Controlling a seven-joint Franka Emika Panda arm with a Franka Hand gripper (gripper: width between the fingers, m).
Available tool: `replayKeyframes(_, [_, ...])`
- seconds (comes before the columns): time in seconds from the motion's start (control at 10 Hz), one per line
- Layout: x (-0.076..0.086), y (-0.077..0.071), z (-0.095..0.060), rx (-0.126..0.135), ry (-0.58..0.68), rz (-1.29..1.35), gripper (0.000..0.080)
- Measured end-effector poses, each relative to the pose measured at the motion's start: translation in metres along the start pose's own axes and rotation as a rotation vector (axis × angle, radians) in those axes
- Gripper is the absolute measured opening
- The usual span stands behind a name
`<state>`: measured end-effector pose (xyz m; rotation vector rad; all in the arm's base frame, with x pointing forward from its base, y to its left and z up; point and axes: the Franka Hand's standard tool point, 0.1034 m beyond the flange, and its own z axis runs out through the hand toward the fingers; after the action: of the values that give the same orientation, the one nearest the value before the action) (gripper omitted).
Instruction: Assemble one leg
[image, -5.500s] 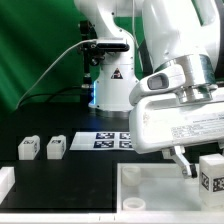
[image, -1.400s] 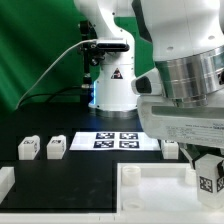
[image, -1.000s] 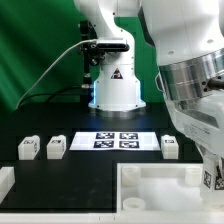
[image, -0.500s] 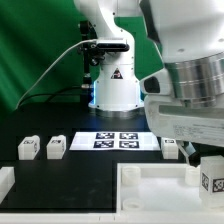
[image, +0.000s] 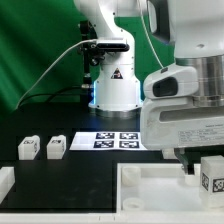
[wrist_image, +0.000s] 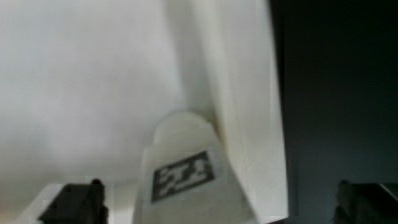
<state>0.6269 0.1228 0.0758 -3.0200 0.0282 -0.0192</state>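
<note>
Leg (image: 212, 178), likely a light, rigid, slick plastic block, stands on the white tray (image: 150, 168) at the exterior view's right; gripper (wrist_image: 217, 203), spread wide around it, should pinch its flat sides.

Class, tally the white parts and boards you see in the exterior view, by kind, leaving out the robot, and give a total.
legs: 4
marker board: 1
tray-like piece with raised rims: 1
cut-off white piece at the exterior view's left edge: 1
Total: 7
</note>
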Motion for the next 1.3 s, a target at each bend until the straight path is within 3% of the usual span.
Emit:
replayKeyframes(0.1, [0.0037,0.0026,-0.0003,-0.013,0.005,-0.172,0.0649])
replayKeyframes(0.2, [0.0041,0.0038,-0.0003,-0.009,0.005,-0.206,0.0649])
replayKeyframes(0.4, [0.0037,0.0021,-0.0001,-0.006,0.005,-0.16,0.0387])
replayKeyframes(0.5, [0.0039,0.0029,-0.0002,0.0,0.005,-0.002,0.0303])
replayKeyframes(0.8, [0.0047,0.0039,-0.0004,-0.002,0.008,0.382,0.0303])
replayKeyframes(1.0, [0.0042,0.0058,0.0024,0.043,0.005,0.785,0.0303])
replayKeyframes(1.3, [0.0025,0.0032,0.005,0.148,-0.006,1.293,0.0303])
